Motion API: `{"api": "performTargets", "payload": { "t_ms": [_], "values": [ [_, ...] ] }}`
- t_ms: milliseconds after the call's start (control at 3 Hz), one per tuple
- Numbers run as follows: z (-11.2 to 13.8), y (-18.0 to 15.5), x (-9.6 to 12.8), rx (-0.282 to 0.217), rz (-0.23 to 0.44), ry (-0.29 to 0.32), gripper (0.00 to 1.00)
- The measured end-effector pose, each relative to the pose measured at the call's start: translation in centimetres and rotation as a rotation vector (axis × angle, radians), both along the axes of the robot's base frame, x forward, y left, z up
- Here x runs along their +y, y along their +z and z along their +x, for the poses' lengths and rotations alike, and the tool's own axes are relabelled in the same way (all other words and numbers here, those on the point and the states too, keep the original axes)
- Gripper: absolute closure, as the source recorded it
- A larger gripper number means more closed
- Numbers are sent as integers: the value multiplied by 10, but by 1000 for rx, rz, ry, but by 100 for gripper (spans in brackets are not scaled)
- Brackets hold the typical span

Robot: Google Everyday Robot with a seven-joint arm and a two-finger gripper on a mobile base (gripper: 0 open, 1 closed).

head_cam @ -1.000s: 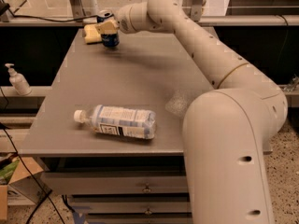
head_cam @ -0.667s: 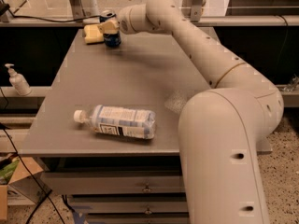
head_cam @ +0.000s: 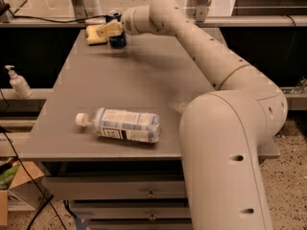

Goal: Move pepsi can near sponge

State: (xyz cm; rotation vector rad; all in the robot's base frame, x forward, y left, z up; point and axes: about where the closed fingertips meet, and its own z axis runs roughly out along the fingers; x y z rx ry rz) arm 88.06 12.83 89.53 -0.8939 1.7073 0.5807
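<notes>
We see the pepsi can [head_cam: 118, 40] standing upright at the far edge of the counter [head_cam: 134, 80], toward its left corner, with its silver top showing above the end effector [head_cam: 108, 29]. The end effector is open around the can: one pale finger [head_cam: 111, 30] lies across the can's front, with its tip reaching over toward the sponge [head_cam: 92, 37]. The sponge lies just left of the can, very close to it; we cannot tell whether the two touch. The arm [head_cam: 206, 51] stretches from the robot's body at the right across the counter to that corner. Nearer to us, well apart from the can, a clear plastic bottle [head_cam: 122, 124] lies on its side, with its white cap pointing left.
</notes>
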Motion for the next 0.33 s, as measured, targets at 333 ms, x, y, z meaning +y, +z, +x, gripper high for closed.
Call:
{"api": "performTargets", "payload": {
  "t_ms": [333],
  "values": [
    [0,0,0,0,0,0,0]
  ]
}}
